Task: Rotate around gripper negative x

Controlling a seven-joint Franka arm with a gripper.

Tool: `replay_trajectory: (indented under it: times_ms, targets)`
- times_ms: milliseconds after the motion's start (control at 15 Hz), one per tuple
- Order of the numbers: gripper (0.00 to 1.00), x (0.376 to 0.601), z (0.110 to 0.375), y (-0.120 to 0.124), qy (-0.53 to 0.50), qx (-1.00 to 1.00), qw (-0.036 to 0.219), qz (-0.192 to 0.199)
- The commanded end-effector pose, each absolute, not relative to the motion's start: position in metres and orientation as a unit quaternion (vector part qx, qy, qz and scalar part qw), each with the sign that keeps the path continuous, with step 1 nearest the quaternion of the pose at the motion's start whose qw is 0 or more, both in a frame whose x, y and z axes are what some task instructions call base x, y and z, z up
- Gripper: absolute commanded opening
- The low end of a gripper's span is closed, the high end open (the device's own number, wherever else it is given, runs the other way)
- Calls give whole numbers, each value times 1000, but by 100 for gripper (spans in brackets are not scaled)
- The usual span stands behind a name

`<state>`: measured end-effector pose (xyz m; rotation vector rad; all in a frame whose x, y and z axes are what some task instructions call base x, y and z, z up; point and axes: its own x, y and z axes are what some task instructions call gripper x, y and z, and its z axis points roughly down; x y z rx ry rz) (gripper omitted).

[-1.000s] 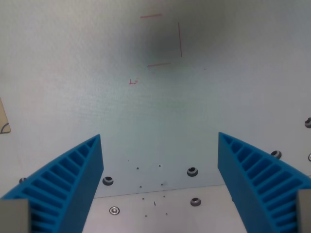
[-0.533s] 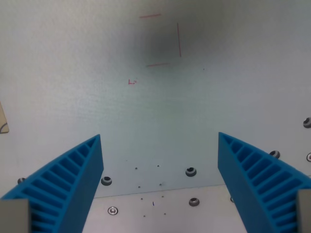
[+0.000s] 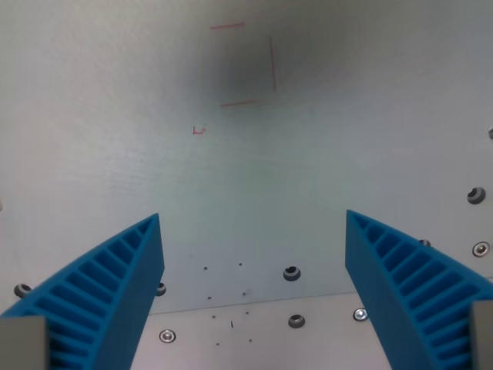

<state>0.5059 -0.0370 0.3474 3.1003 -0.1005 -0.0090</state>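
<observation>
The gripper [image 3: 253, 231] hangs over a pale table [image 3: 92, 116], its blue ribbed fingers [image 3: 115, 285] spread wide with nothing between them. Near, between the fingers, sit dark screws [image 3: 291, 273] along a lighter plate [image 3: 254, 339]. Far off, thin red marks [image 3: 245, 65] frame a dim shadow [image 3: 243, 69]; more screws lie right.

No readable text.
Only faint red line marks [image 3: 245, 65] and a tiny red scribble [image 3: 199, 130] on the desk [image 3: 370, 131], illegible.
</observation>
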Motion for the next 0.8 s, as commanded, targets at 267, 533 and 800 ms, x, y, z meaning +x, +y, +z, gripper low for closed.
replay_trajectory:
  times_ms: [267,533,800]
  targets:
    - [100,506,349,-34,-38,993,115,-5]
    - [100,506,349,-34,-38,990,138,-6]
    - [100,506,349,-34,-38,986,161,-7]
